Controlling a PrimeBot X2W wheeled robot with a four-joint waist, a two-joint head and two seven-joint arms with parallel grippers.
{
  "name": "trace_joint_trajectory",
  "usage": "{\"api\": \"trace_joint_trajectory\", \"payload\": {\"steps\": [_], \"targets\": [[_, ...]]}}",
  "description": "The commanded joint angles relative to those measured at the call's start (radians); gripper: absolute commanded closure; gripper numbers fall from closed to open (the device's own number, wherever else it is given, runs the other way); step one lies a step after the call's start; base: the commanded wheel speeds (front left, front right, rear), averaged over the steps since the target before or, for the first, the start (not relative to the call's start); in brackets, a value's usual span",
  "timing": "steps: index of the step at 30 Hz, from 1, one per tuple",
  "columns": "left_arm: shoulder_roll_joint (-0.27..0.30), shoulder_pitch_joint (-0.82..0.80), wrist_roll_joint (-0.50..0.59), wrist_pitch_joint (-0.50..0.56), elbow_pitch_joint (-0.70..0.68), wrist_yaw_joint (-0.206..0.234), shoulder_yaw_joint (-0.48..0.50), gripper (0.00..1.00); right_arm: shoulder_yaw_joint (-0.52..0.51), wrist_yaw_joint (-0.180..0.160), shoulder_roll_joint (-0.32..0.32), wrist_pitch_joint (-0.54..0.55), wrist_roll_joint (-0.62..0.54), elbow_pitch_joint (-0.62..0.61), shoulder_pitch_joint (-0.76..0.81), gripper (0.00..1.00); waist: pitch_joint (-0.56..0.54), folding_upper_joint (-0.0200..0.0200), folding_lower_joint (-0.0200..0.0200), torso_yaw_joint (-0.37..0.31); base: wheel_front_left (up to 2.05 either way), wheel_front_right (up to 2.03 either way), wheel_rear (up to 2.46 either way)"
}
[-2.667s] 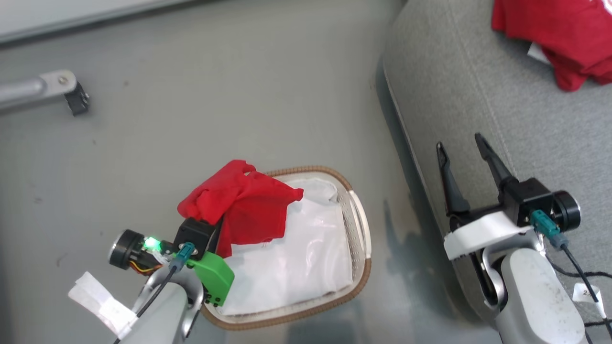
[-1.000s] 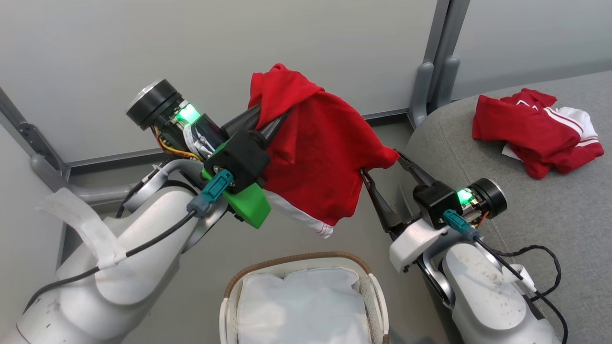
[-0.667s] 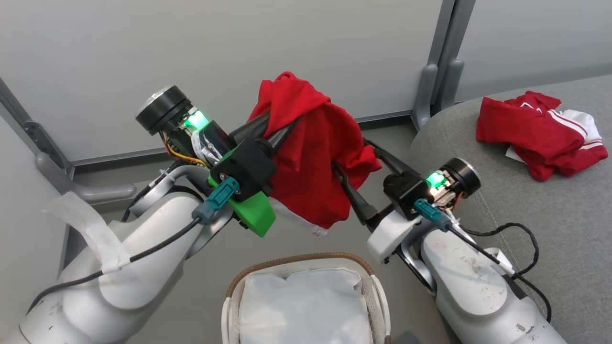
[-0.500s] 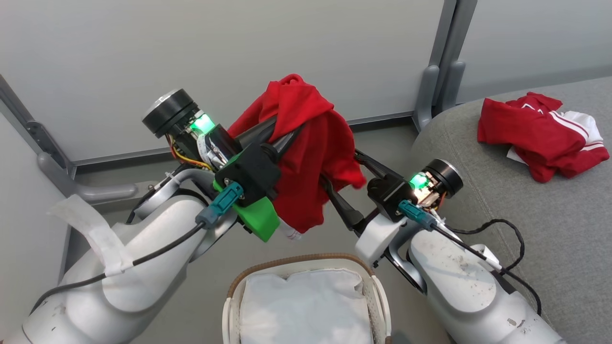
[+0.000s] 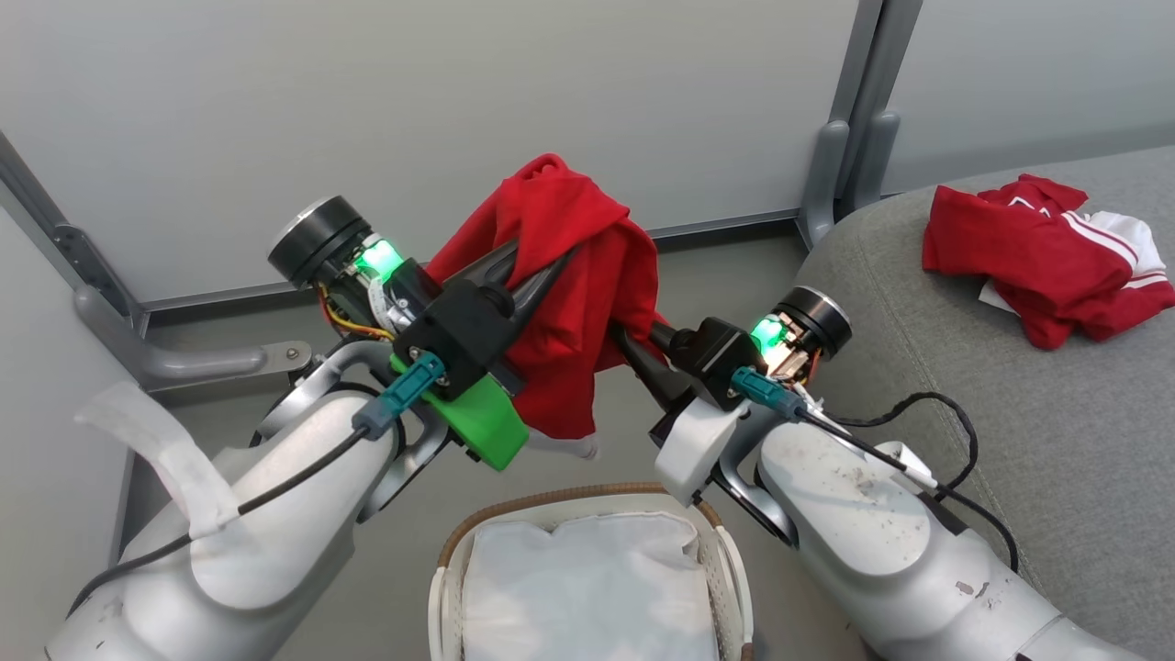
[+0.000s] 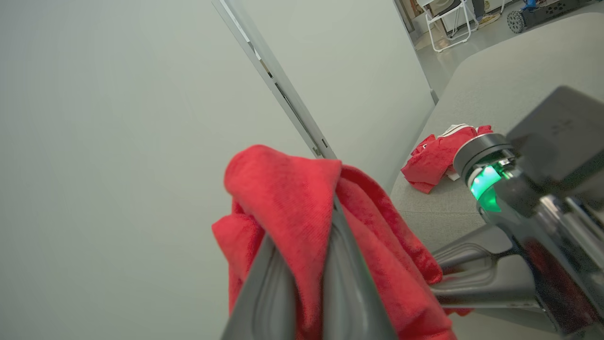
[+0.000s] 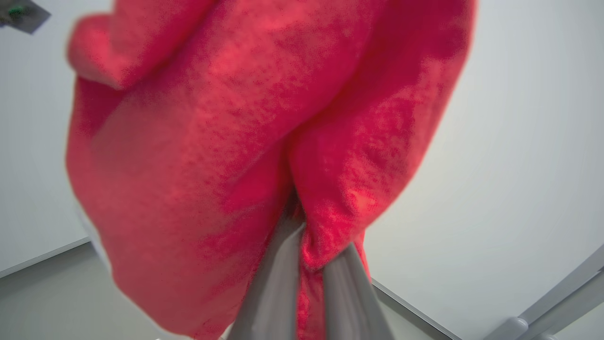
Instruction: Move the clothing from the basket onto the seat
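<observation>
Two soft, bright red garments are in view. The hanging garment (image 5: pixel 569 285), a crumpled knit bundle with a bit of white at its lowest edge, is held in the air above the oval basket (image 5: pixel 551 496). The basket is white perforated plastic with a brown woven rim, lined with rumpled white fabric.

Both dark two-fingered pincers grip this garment. The left pincer (image 5: pixel 542 252) is closed on its upper folds. The right pincer (image 5: pixel 633 344) is closed on a fold at its side. The cloth drapes over the fingertips.

The striped garment (image 5: pixel 1046 257), red with white stripes, lies heaped on the seat (image 5: pixel 1083 459), a broad grey woven cushion with rounded edges. The right arm and a looping black cable (image 5: pixel 955 441) sit between the hanging garment and the seat. Pale wall panels (image 5: pixel 459 110) and a grey post (image 5: pixel 854 110) stand behind.
</observation>
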Motion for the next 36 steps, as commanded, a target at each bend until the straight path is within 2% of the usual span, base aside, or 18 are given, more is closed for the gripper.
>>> {"api": "trace_joint_trajectory", "payload": {"steps": [1,7,8,9,10,11,12,18,23,30,36], "targets": [[0.011,0.027,-0.019,-0.007,0.009,0.011,0.011,1.0,-0.015,-0.001,-0.004,-0.001,-0.004,-0.001,-0.006,1.0,0.002,0.0,0.0,-0.002,0.0,0.0,0.0],[0.011,0.098,-0.087,-0.044,0.038,0.052,0.056,0.99,-0.101,-0.001,-0.004,-0.001,-0.027,-0.019,0.031,1.0,0.007,0.0,0.0,-0.009,0.0,0.0,0.0],[0.007,0.111,-0.096,-0.052,0.043,0.06,0.061,0.91,-0.116,-0.001,-0.004,-0.001,-0.033,-0.02,0.036,1.0,0.008,0.0,0.0,-0.01,0.0,0.0,0.0],[0.001,0.127,-0.108,-0.064,0.049,0.068,0.068,0.6,-0.133,-0.001,-0.004,-0.001,-0.039,-0.022,0.04,1.0,0.01,0.0,0.0,-0.011,0.0,0.0,0.0],[-0.005,0.146,-0.123,-0.074,0.059,0.078,0.075,0.35,-0.153,-0.001,-0.004,-0.001,-0.047,-0.022,0.046,1.0,0.01,0.0,0.0,-0.012,0.0,0.0,0.0],[-0.01,0.161,-0.131,-0.08,0.066,0.083,0.079,0.02,-0.167,-0.001,-0.004,-0.001,-0.053,-0.021,0.051,1.0,0.011,0.0,0.0,-0.013,0.0,0.0,0.0],[-0.018,0.181,-0.142,-0.088,0.075,0.091,0.084,0.0,-0.183,-0.001,-0.004,-0.001,-0.061,-0.022,0.056,1.0,0.012,0.0,0.0,-0.013,0.0,0.0,0.0],[-0.058,0.278,-0.178,-0.124,0.128,0.125,0.104,0.0,-0.256,-0.001,-0.004,-0.001,-0.088,-0.027,0.077,1.0,0.019,0.0,0.0,-0.02,0.0,0.0,0.0],[-0.092,0.345,-0.188,-0.132,0.159,0.131,0.124,0.0,-0.306,-0.001,-0.004,-0.001,-0.114,-0.029,0.096,1.0,0.026,0.0,0.0,-0.026,0.0,0.0,0.0],[-0.141,0.419,-0.148,-0.133,0.141,0.109,0.182,0.0,-0.376,-0.001,-0.004,-0.001,-0.151,-0.032,0.117,1.0,0.041,0.0,0.0,-0.045,0.0,0.0,0.0],[-0.177,0.452,-0.106,-0.132,0.124,0.083,0.226,0.0,-0.437,-0.001,-0.005,0.0,-0.19,-0.043,0.125,1.0,0.083,0.0,0.0,-0.105,0.0,0.0,0.0]]}}
